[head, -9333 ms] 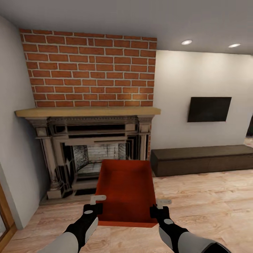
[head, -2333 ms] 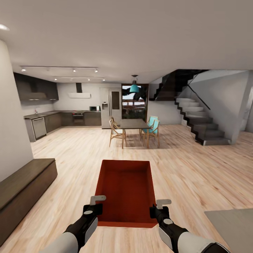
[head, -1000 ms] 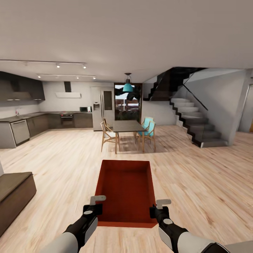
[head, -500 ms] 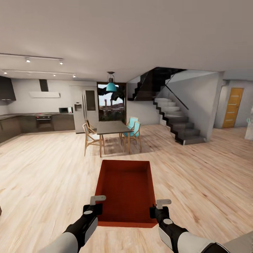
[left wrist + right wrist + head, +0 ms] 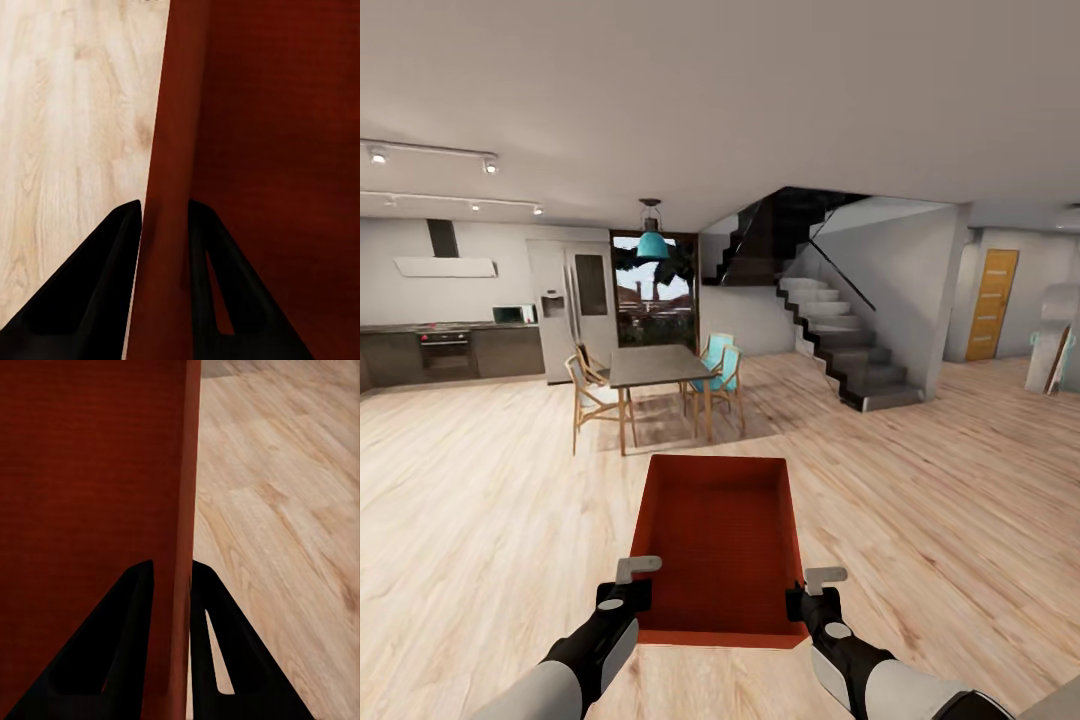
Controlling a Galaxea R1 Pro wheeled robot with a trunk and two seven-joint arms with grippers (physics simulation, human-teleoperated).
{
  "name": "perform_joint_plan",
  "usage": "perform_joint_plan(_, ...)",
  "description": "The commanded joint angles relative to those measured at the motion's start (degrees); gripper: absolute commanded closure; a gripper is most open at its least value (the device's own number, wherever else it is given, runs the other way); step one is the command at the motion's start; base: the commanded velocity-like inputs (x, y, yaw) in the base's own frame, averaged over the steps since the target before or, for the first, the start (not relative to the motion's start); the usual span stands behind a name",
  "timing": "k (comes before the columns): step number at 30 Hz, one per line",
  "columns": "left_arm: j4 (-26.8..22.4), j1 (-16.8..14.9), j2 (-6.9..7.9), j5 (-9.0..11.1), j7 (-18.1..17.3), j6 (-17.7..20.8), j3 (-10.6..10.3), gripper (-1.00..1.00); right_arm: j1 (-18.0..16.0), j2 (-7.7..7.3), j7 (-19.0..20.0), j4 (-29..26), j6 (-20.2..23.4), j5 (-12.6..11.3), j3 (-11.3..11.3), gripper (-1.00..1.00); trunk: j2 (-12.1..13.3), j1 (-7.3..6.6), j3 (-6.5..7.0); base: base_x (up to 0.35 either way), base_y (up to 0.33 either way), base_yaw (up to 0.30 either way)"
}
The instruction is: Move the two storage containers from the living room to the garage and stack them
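Bin: one orange-red open-top storage bin (image 5: pixel 720 540), empty, held level in the air in front of the robot above the wood-plank floor (image 5: pixel 480 520); its ribbed inner bottom faces up.
Left gripper: the left gripper (image 5: pixel 628 592) grips the bin's left wall near the corner closest to the robot. In the left wrist view the two dark fingers (image 5: pixel 97 300) sit either side of the red wall (image 5: pixel 169 225), jaws clenched on it.
Right gripper: the right gripper (image 5: pixel 812 598) grips the bin's right wall near the closest corner. In the right wrist view the fingers (image 5: pixel 112 652) straddle the wall edge (image 5: pixel 184 547), jaws clenched on it.
Room: open-plan space with pale plank flooring.
Dining set: one dark-topped table (image 5: pixel 650 366) straight ahead beyond the bin, with four chairs counted: two wooden ones (image 5: pixel 592 395) on its left side, two turquoise ones (image 5: pixel 722 365) on its right side.
Lamp: one turquoise pendant lamp (image 5: pixel 652 243) above the table.
Kitchen: dark cabinets, one oven (image 5: pixel 446 352), one fridge (image 5: pixel 572 308) along the far left wall.
Stairs: one dark staircase (image 5: pixel 840 335) to the right of the table.
Door: one orange-wood door (image 5: pixel 990 304) far right.
Writing: no lettering is readable on anything.
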Motion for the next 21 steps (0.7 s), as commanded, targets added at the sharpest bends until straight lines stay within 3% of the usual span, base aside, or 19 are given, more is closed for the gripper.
perform_joint_plan(1, -1.93, -0.06, 0.51, -1.12, 0.51, 0.25, 1.62, 1.00, -0.01, -0.01, 0.07, 0.09, -0.13, -0.61, -0.54, 1.00, -0.07, 0.05, -0.10, 0.321, 0.000, -0.001)
perform_joint_plan(21, -1.95, -0.06, 0.51, -1.19, 0.51, 0.25, 1.62, 1.00, -0.01, -0.01, 0.07, 0.09, -0.12, -0.60, -0.54, 1.00, -0.07, 0.05, -0.10, 0.321, 0.000, 0.000)
